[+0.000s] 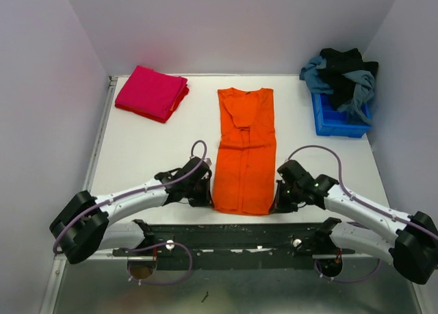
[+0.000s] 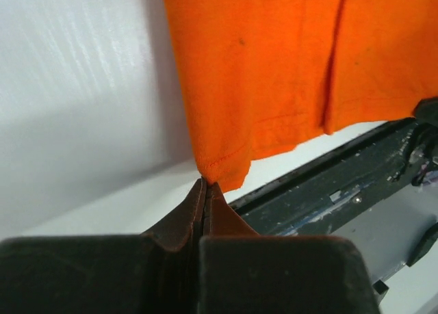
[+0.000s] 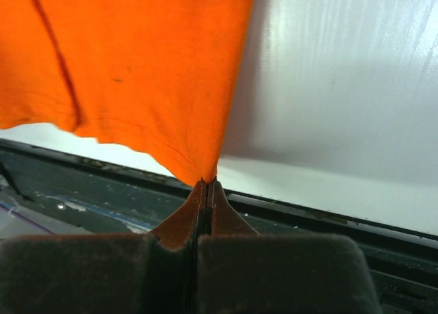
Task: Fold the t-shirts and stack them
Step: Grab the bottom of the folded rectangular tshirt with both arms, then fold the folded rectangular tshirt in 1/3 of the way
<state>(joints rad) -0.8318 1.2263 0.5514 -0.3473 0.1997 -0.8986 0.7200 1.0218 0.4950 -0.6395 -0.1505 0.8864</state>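
Near the middle of the white table (image 1: 150,157), the orange t-shirt (image 1: 245,150) is lying flat as a long, narrow strip. Its sides are folded inward so that two flaps are meeting along a line down the centre, with the collar pointing toward the far side and the hem sitting at the near edge. The fabric is showing bright and fairly smooth, with a few tiny dark specks and a stitched hem visible in the wrist views. At the near left corner the left gripper (image 1: 207,191) is clenching the hem, its fingertips (image 2: 195,204) pressing together on the cloth, which is drawing to a point there. At the near right corner the right gripper (image 1: 279,199) is doing the same, its fingertips (image 3: 219,204) pinching the corner tight. On the far left of the table the magenta-pink t-shirt (image 1: 152,92) is resting as a folded rectangle, well apart from the orange one. On the far right a blue bin (image 1: 339,121) is holding a heap of dark and grey-blue clothes (image 1: 342,78) that are spilling over its rim.
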